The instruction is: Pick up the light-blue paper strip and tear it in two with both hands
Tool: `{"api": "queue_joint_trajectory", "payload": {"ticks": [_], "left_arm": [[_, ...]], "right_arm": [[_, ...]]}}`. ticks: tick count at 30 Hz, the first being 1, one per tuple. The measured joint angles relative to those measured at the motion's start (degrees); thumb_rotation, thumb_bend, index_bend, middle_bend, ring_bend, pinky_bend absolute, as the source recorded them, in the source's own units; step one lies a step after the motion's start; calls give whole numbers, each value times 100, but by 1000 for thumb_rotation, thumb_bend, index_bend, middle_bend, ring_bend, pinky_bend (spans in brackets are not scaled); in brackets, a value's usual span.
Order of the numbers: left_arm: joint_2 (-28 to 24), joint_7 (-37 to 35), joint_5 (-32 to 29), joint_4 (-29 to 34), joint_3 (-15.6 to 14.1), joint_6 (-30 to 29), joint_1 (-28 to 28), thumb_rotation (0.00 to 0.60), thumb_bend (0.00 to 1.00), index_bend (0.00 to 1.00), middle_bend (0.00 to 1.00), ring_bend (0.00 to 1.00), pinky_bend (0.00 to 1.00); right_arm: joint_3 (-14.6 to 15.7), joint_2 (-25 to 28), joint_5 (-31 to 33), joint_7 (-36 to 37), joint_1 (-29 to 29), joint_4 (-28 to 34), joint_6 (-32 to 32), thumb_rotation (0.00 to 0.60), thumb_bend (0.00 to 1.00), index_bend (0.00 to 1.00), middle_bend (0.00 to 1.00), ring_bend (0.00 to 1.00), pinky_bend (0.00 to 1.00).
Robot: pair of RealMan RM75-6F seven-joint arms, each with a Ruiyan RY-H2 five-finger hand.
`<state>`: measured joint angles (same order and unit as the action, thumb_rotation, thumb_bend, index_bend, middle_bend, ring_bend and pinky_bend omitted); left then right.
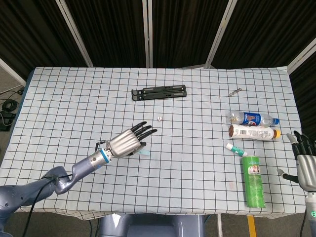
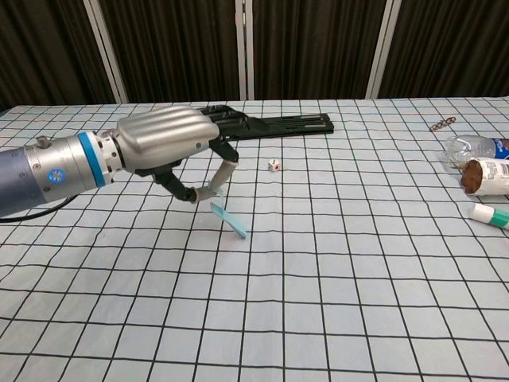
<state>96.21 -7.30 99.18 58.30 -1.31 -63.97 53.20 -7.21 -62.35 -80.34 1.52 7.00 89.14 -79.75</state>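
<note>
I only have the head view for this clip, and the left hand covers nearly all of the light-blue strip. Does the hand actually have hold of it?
Observer: Yes. The chest view shows the left hand pinching the upper end of the light-blue paper strip between the thumb and a fingertip.
Operator: Is the strip off the table?
Observer: It slants downward from the pinch, away from the hand. Its lower end is at or just above the checked tablecloth; I cannot tell whether they touch.
Operator: Any tear yet?
Observer: None. From the chest view it is one whole piece.
</note>
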Motion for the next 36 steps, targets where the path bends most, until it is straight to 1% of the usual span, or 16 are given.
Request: {"api": "queue_joint_trajectory", "payload": {"ticks": [4,5,7,8,10,12,14,17,20,23,29,36], "left_arm": [[-423,639,-815,1133,513,482,91,600,609,911,0,0,0],[-539,913,-1156,1506,689,613,118,600,609,913,0,0,0],[-690,1372,-1703,1983,939,779,162,600,610,913,0,0,0],[-773,1698,-2080,2217,1092,869,196,600,610,914,0,0,0],[-876,2179,-2652,2501,1305,977,258,600,610,914,0,0,0],[-971,2739,-3295,2796,1533,1062,351,600,610,913,0,0,0],[-1032,3244,-3890,3046,1741,1096,469,600,610,914,0,0,0],[-1081,3776,-4633,3337,2001,1095,685,600,610,914,0,0,0],[-1089,4105,-5168,3541,2194,1036,918,600,610,914,0,0,0],[-1051,4234,-5519,3647,2330,947,1125,600,610,914,0,0,0],[-891,4401,-5946,3660,2449,749,1415,600,610,913,0,0,0],[-750,4619,-6387,3668,2506,508,1691,600,610,913,0,0,0]], "right_arm": [[-59,99,-21,277,390,246,666,600,0,6,0,0,0],[-88,138,-5,371,537,335,920,600,0,16,0,0,0],[-142,194,41,507,772,465,1308,600,0,40,0,0,0],[-189,225,92,602,935,549,1560,600,0,60,0,0,0],[-281,255,211,787,1184,679,1928,600,0,108,0,0,0],[-419,272,407,1058,1481,813,2319,600,0,189,0,0,0],[-581,241,659,1281,1778,920,2624,600,0,246,0,0,0],[-777,128,1042,1352,2115,1058,2906,600,0,291,0,0,0],[-911,-46,1398,1277,2354,1150,3032,600,0,318,0,0,0],[-988,-247,1757,1083,2537,1192,3101,600,3,337,0,0,0],[-1061,-655,2589,575,2916,1250,3132,600,45,368,0,0,0],[-1169,-1149,3486,122,3322,1227,2941,600,74,416,0,0,0]]}}
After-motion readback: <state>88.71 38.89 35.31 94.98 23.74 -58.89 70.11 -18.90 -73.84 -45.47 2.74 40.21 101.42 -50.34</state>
